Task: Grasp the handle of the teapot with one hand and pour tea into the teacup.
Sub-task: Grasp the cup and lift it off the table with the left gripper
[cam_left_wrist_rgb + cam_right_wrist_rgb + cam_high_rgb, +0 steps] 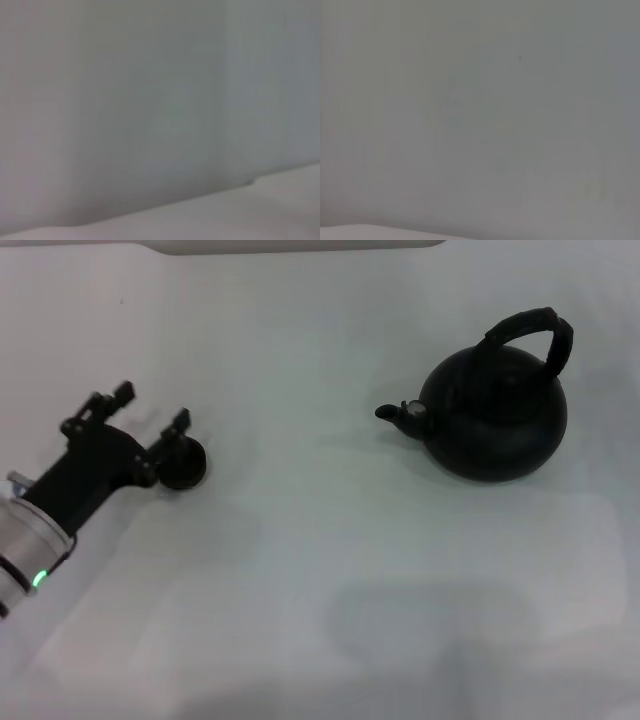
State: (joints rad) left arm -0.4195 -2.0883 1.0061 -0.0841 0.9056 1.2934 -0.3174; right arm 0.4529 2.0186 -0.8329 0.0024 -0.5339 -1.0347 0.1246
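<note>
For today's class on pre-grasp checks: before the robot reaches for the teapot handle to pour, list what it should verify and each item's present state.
1. Large round matte black teapot upright on the white table: ok.
2. Thick black arched handle free, nothing gripping it: ok.
3. Spout turned toward the tiny round black teacup: ok.
4. Teacup close enough for pouring: not ok, it stands far off.
5. Left end effector open, its near finger at the teacup: ok.
6. Right end effector's position: cannot tell, not in view.
</note>
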